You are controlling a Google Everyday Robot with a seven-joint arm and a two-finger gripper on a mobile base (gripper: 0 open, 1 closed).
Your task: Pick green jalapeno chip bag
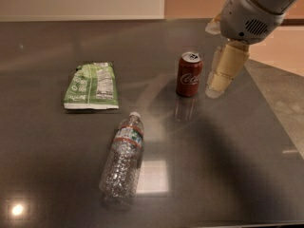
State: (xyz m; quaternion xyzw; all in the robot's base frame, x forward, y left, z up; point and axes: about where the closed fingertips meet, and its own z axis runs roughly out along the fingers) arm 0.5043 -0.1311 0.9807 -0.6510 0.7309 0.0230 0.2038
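One view to go by: the camera view, looking down across a dark grey table (237,175).
Landmark: red soda can (189,74), standing upright (every place below is given from it).
Gripper place: the gripper (214,91) hangs just right of the can, tip aimed down at the table, with a narrow gap between the two.
Gripper state: wide apart; nothing shows in its grasp.
Task thing: the green jalapeno chip bag (92,86) lies flat on the table well to the left of the can, white label panel up, white seal edge on the side nearer the camera.
Done: nothing, by my reading. The bag sits untouched, well apart from the gripper.
Left: almost all of it, I judge. The gripper must cross to the left past the can, come down over the bag, close on it and lift.
Chip bags: one.
Soda cans: one.
Bottles: one, a clear water bottle (122,158) on its side, left of the can and nearer the camera, white cap towards the far side.
Grippers: one, on the single arm entering from the upper right.
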